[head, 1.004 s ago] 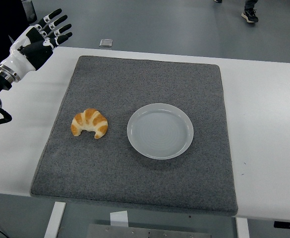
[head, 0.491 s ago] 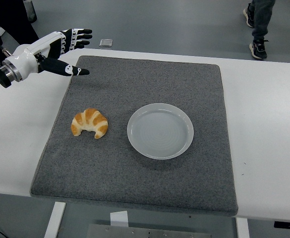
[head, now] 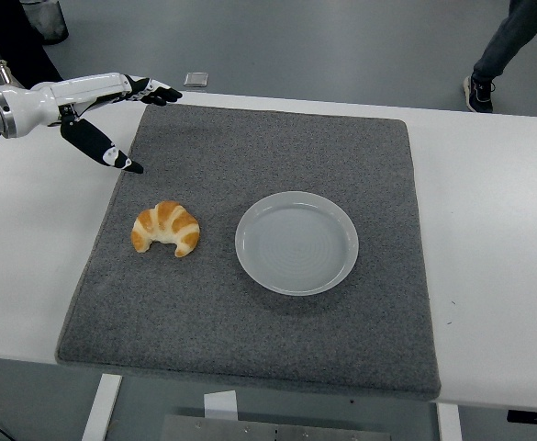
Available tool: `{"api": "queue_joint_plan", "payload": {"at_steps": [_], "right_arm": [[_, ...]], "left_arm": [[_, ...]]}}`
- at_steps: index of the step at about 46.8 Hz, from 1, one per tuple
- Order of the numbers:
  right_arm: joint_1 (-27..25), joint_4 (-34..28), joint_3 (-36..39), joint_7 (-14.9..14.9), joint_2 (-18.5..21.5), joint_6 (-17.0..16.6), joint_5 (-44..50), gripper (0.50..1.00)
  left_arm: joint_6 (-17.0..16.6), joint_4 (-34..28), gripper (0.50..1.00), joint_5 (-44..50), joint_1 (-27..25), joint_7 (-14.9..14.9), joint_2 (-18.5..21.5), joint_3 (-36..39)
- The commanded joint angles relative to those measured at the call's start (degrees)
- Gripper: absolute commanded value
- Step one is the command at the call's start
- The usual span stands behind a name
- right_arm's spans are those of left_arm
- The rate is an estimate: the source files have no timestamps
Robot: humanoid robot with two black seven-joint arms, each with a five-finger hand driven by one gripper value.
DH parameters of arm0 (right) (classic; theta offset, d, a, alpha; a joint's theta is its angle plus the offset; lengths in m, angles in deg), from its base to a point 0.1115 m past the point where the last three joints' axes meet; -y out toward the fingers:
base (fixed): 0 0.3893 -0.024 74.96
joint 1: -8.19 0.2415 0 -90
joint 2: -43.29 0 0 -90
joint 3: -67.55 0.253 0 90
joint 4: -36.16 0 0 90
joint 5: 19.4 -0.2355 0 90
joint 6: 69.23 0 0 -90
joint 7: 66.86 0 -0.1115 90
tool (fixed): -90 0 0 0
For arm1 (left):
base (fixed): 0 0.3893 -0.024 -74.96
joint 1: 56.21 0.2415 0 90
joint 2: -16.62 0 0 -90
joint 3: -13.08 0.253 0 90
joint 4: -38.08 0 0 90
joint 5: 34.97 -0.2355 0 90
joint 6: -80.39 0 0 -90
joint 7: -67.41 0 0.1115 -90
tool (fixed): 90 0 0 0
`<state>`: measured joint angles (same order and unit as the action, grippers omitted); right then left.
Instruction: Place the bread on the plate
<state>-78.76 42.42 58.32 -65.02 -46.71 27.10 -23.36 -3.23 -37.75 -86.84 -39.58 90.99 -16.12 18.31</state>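
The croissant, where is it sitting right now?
In the head view the croissant lies on the left part of the grey mat, just left of the empty plate and apart from it, nearer the table's front than the robot's open left hand.

The worktop (head: 488,239) is smooth, matt white. On it lies a rough grey felt-like mat (head: 277,147). The plate (head: 296,243) looks smooth, faintly glossy. The croissant (head: 165,228) has a shiny browned crust. The robot hand (head: 103,101) is glossy plastic.
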Motion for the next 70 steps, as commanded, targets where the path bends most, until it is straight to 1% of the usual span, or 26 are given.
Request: {"api": "queue_joint_plan", "payload": {"at_steps": [1,9,20,26,34,42,45,48,54,70], "right_arm": [[0.0,0.1,0.0,0.0,0.0,0.0,0.0,0.952],[0.0,0.0,0.0,0.0,0.0,0.0,0.0,0.952],[0.0,0.0,0.0,0.0,0.0,0.0,0.0,0.952],[0.0,0.0,0.0,0.0,0.0,0.0,0.0,0.952],[0.0,0.0,0.0,0.0,0.0,0.0,0.0,0.952],[0.0,0.0,0.0,0.0,0.0,0.0,0.0,0.952],[0.0,0.0,0.0,0.0,0.0,0.0,0.0,0.952],[0.0,0.0,0.0,0.0,0.0,0.0,0.0,0.952],[0.0,0.0,0.0,0.0,0.0,0.0,0.0,0.952],[0.0,0.0,0.0,0.0,0.0,0.0,-0.1,0.952]], "left_arm": [[0.2,-0.1,0.994,-3.1,-0.1,-0.5,0.3,0.2],[0.4,-1.6,0.996,-6.9,-0.1,-0.5,1.4,0.2],[0.3,-5.8,0.994,-7.7,0.6,-0.5,1.5,0.3],[-0.5,-6.3,0.994,-7.8,3.8,-0.5,0.7,0.3],[-3.2,-5.6,0.994,-9.0,8.3,-0.5,-0.4,0.2],[-10.3,-1.7,0.994,-10.9,12.8,-0.4,-4.4,0.2],[-12.3,-0.8,0.994,-10.9,14.5,-0.2,-6.0,0.2],[-13.4,-0.2,0.994,-10.9,15.7,-0.2,-6.9,0.1],[-14.6,0.5,0.994,-10.8,16.9,-0.1,-8.7,0.1],[-15.7,3.1,0.994,-10.7,17.5,0.1,-11.6,-0.3]]}}
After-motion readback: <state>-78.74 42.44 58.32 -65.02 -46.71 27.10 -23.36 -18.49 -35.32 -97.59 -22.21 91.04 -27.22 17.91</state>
